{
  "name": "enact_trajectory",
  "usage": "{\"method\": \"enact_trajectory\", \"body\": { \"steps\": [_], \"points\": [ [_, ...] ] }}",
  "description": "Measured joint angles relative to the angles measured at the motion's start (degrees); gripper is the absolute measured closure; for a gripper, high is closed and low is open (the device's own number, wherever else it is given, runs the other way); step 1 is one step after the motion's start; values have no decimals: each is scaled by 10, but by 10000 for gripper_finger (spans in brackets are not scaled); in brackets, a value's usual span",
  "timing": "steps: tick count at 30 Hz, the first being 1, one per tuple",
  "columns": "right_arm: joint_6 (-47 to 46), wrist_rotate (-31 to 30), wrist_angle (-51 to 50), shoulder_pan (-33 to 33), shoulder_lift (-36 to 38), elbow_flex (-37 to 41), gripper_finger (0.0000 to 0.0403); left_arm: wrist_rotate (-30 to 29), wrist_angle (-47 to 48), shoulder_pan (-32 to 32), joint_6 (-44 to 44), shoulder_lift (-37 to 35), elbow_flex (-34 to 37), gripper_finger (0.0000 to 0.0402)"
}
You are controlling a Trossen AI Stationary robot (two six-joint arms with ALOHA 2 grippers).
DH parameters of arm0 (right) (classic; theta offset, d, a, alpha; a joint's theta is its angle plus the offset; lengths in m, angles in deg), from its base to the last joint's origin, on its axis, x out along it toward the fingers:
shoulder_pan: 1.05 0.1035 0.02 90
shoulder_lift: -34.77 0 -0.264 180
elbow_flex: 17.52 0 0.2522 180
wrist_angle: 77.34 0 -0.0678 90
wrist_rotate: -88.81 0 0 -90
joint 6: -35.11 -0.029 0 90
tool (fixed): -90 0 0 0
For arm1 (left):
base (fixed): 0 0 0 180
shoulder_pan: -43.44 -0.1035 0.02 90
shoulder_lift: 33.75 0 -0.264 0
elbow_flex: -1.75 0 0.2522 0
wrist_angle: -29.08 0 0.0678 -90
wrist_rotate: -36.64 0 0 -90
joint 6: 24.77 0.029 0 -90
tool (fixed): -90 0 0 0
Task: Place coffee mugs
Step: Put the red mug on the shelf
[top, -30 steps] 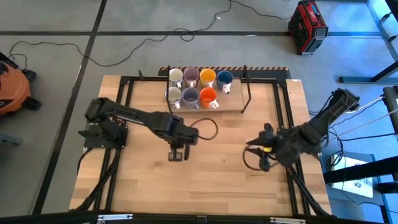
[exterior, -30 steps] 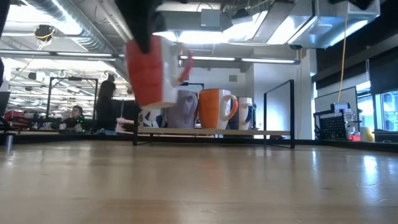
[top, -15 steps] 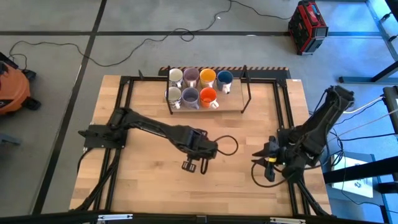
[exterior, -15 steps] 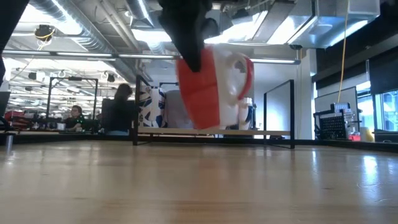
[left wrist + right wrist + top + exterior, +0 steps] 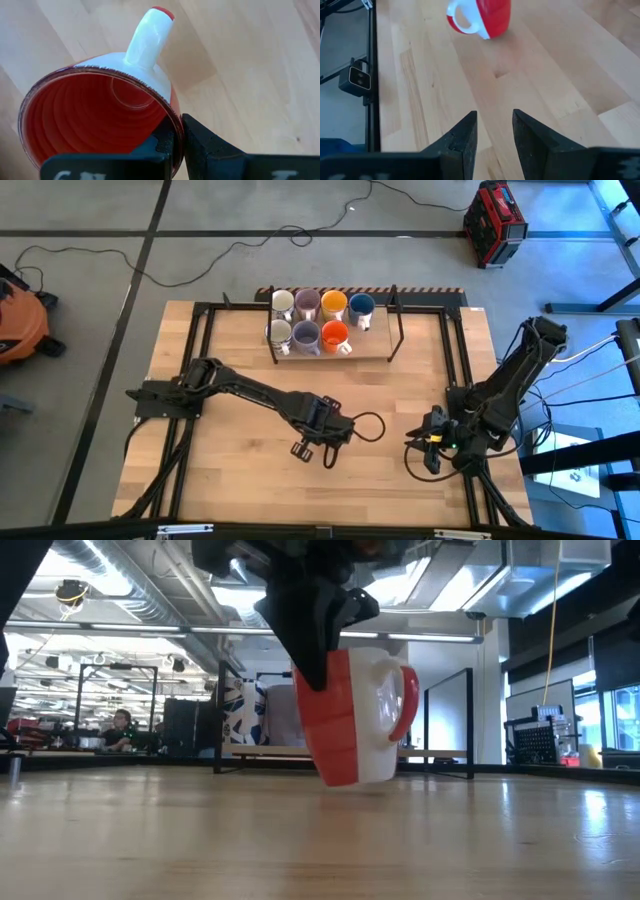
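Note:
A red mug [image 5: 350,720] with a white band and a red-edged handle [image 5: 408,705] hangs tilted just over the middle of the wooden table [image 5: 320,840], with my left gripper [image 5: 176,134] shut on its rim. In the high view the left gripper [image 5: 320,438] hides the mug. The right wrist view shows the mug [image 5: 482,15] farther off. My right gripper [image 5: 495,127] stands open near the table's right edge [image 5: 432,445], with nothing between its fingers. My left gripper pinches the mug's rim wall [image 5: 170,122], one finger inside the red hollow and one outside, about a quarter of the way round the rim from the handle [image 5: 147,37]. The fingers come from above, pointing steeply down. The mug hangs tilted below them. Whether its bottom [image 5: 355,780] touches the table I cannot tell.
At the table's far edge stands a low shelf [image 5: 372,348] in a black frame, holding several mugs: white, lavender, orange and blue [image 5: 310,320]. Bare wood lies between the two arms and toward the near edge. People sit in the room behind.
My left gripper has gone toward the table's right and near edges and down, rolling its wrist, with the red mug, which now hangs lower and closer to the table. My right gripper has sunk and drawn back toward the right near corner.

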Motion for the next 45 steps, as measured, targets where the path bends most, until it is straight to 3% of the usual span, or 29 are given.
{"method": "enact_trajectory", "body": {
  "steps": [13, 21, 27, 38, 45],
  "points": [
    [1, 0, -5, 0, 0, 0, 292, 7, 1, -3, 16, 0, 0, 383],
    [1, 1, -5, 0, 0, 0, 292, 43, 5, -3, 17, 9, 0, 383],
    [1, 1, -5, 0, 0, 0, 292, 30, -2, -2, 2, 10, -1, 382],
    [1, 1, -3, 0, 0, 1, 292, 4, -13, 1, -4, 6, 0, 303],
    [-5, 2, 28, -10, 0, 1, 292, -43, 55, 13, -30, 2, -69, 286]
  ]
}}
